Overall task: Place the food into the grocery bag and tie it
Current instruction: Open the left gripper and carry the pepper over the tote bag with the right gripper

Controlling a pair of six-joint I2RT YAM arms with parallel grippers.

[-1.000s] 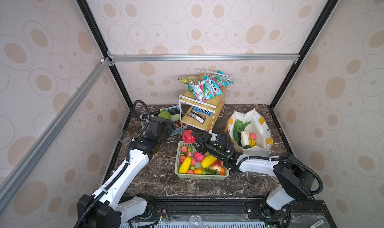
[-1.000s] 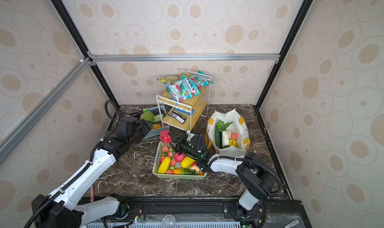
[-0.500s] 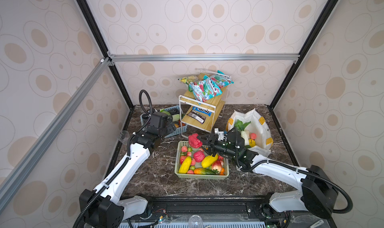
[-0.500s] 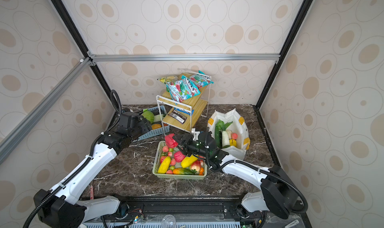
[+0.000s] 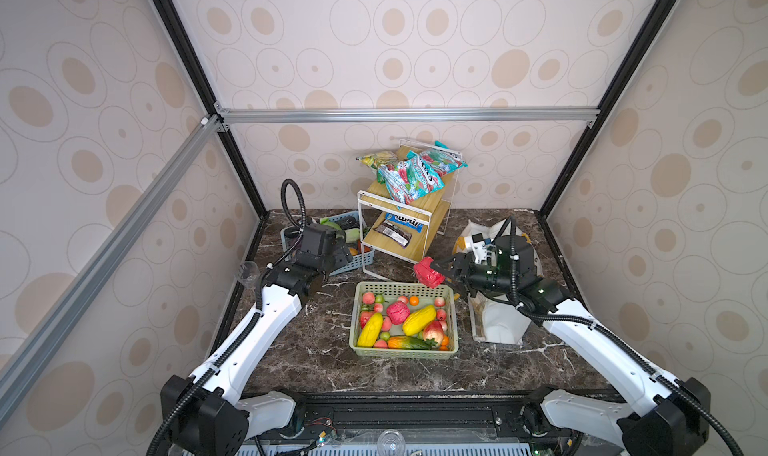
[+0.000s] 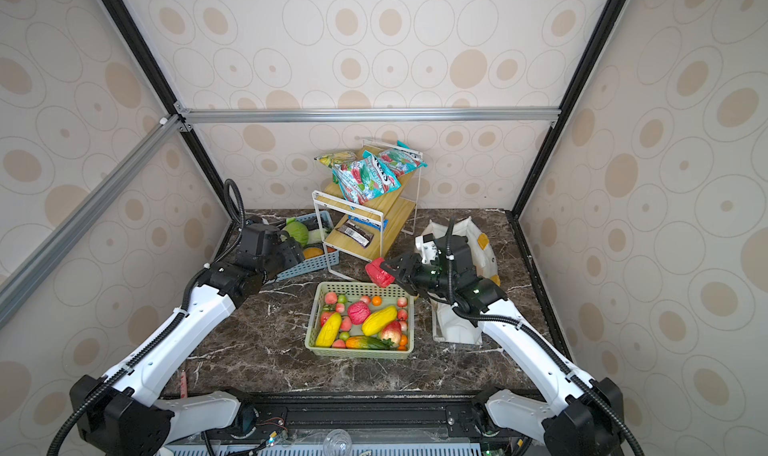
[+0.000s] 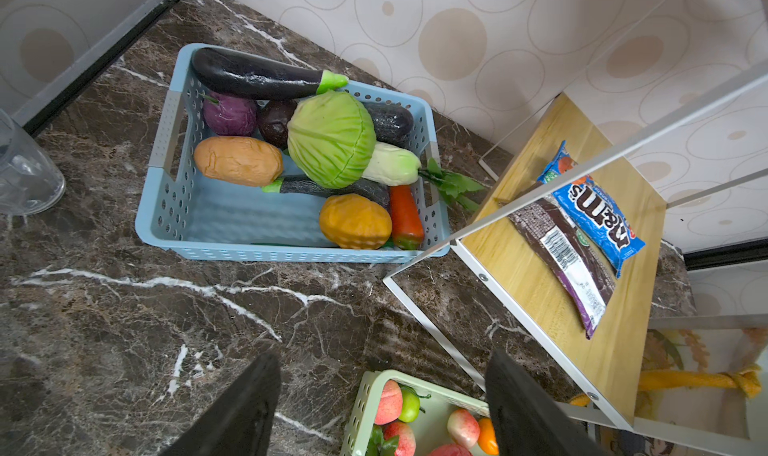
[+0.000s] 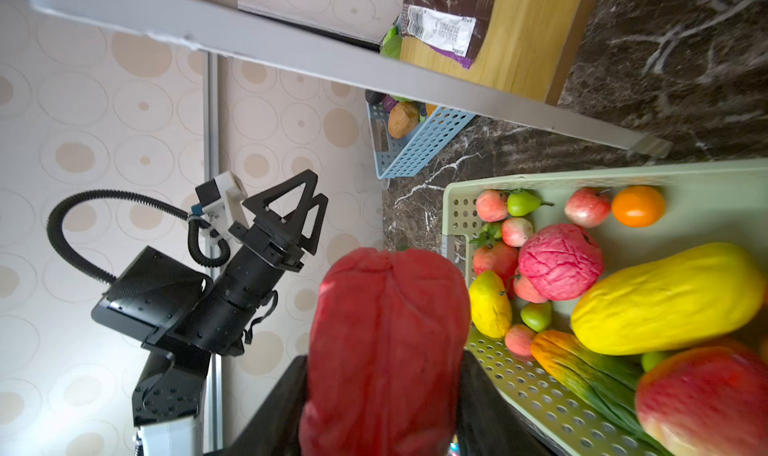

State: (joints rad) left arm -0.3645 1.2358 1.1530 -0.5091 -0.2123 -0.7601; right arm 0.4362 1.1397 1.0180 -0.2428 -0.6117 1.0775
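My right gripper (image 5: 437, 273) carries the red fruit (image 5: 427, 271) from the green basket's (image 5: 403, 352) 11 o'clock corner toward 3 o'clock, nearer the bag (image 5: 498, 329); my left gripper (image 7: 382, 356) stays nearly still.

Two-tier wooden rack (image 5: 430, 203) at back of marble bench (image 5: 316, 350). Snack bags (image 5: 409, 177) on top tier, M&M's packet (image 7: 598, 221) below. Blue basket (image 7: 164, 200) just beside rack. Green basket (image 5: 405, 352) in front.

The right arm's black wrist covers most of the white soft tote bag (image 5: 496, 329) in both top views, hiding its contents. The red ridged plastic toy (image 8: 386, 329) runs off the right wrist view's edge.
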